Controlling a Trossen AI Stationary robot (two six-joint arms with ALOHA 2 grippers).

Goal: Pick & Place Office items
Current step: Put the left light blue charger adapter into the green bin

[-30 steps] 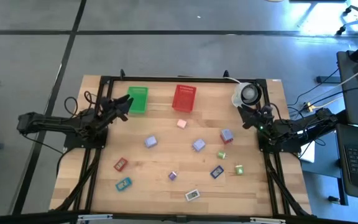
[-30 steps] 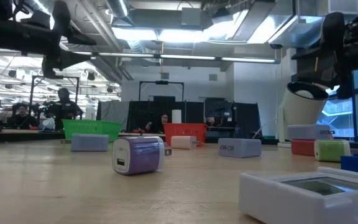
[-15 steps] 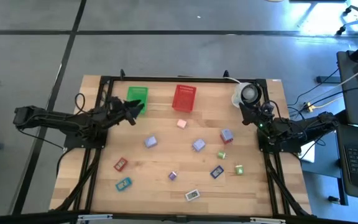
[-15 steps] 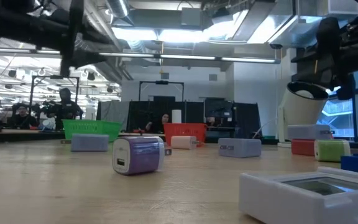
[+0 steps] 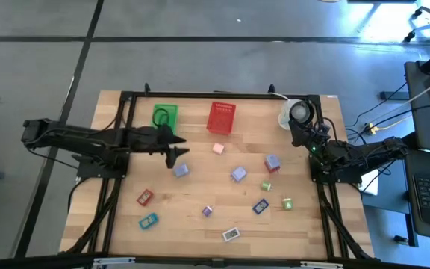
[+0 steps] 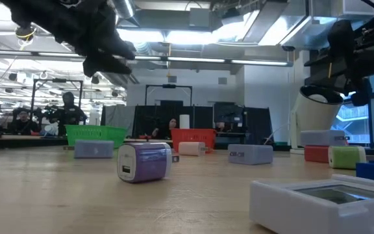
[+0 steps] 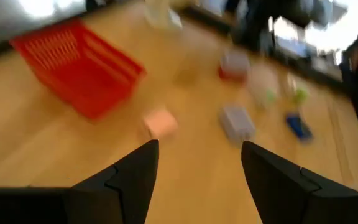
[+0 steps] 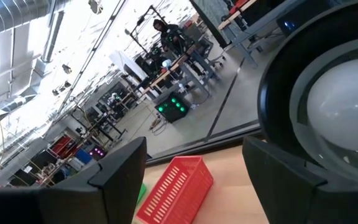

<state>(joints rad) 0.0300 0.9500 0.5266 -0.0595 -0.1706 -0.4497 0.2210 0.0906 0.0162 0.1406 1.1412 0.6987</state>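
Note:
The office items lie scattered on the wooden table: a pink block (image 5: 218, 149), lavender blocks (image 5: 181, 170) (image 5: 238, 174) (image 5: 272, 163), green pieces (image 5: 266, 185) (image 5: 286, 203), a red piece (image 5: 145, 197), a teal piece (image 5: 148, 221), a blue piece (image 5: 260, 206) and a white flat piece (image 5: 231, 235). My left gripper (image 5: 176, 152) (image 7: 197, 180) hangs open above the table, just on the far-left side of the nearest lavender block, touching nothing. My right gripper (image 5: 298, 131) (image 8: 197, 180) is open, raised at the right edge beside the white cup-like thing (image 5: 295, 112).
A green mesh basket (image 5: 165, 118) and a red mesh basket (image 5: 222, 117) stand along the far edge. The white cup-like thing fills the far right corner. A dark frame rail (image 5: 222, 95) borders the table. In the low view a purple block (image 6: 145, 161) and the white piece (image 6: 323, 201) stand nearest.
My left arm has stretched out, carrying its open gripper from beside the green basket toward the table's right and near side, ending close to the lavender block. My right gripper has edged slightly toward the far edge and the white cup-like thing. No item has moved.

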